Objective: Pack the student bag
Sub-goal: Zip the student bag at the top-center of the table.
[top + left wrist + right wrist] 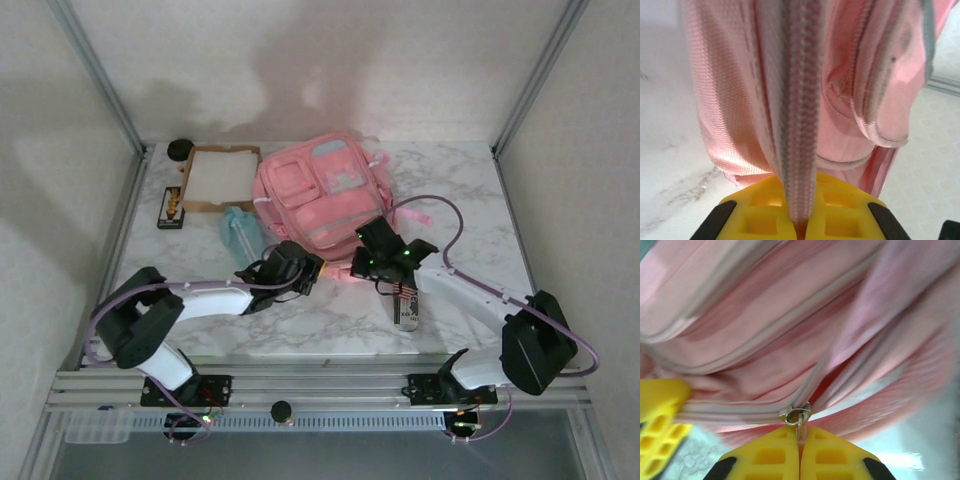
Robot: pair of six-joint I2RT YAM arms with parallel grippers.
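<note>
My left gripper (800, 222) is pinched shut on the student bag (735, 100). Its yellow fingers (765, 210) meet on a strip of zip tape that runs straight up from between them. The pink fabric rises directly ahead of the fingertips, with folds and a second zip seam off to their right.

My right gripper (800, 442) is also closed, its fingers (765, 455) pressed together on the small metal zip pull (798, 415) right at their tips. Ahead of the pull the zip parts into two tracks that run up and to the right with a reddish gap between them. To the left of this gripper, another yellow finger (660, 430) touches the same edge of the bag.

From the overhead camera, both grippers sit near each other at the bag's near edge, and the bag lies beyond them on the marble table (460, 200). Beyond and left of the left gripper, a light-blue pouch (238, 230) touches the bag's side. Farther the same way is a shallow cardboard box (190, 205). Just on the near side of the right gripper, under its arm, lies a flat pale item (405, 305) that I cannot identify.
</note>
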